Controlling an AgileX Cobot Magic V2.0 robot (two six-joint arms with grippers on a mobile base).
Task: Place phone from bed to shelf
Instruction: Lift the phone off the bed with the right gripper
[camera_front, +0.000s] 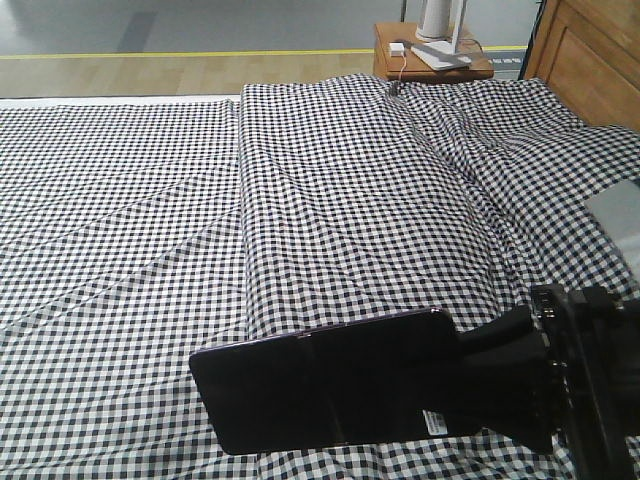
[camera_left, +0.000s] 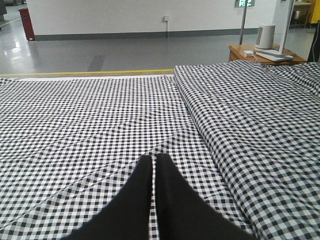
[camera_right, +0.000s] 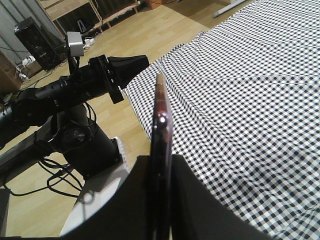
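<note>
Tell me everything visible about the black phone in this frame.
The flat, glossy black rectangular phone has a crease line across its middle, a thin pinkish metallic edge and a small white sticker near its gripped end. The right gripper clamps that end between its black fingers; the rest juts out free. The right wrist view shows it edge-on and thin. It appears lifted above the black-and-white checked bed cover, touching nothing else.

A: Flat black-and-white gingham bed (camera_front: 120, 200) left of the raised cover fold (camera_front: 243, 200): open run for an arm.
B: Right side's tighter: rumpled cover, brown wooden headboard (camera_front: 590, 60), small brown nightstand (camera_front: 385, 55) at far corner. Glossy black phone (camera_front: 330, 390) juts wide over near edge.
</note>
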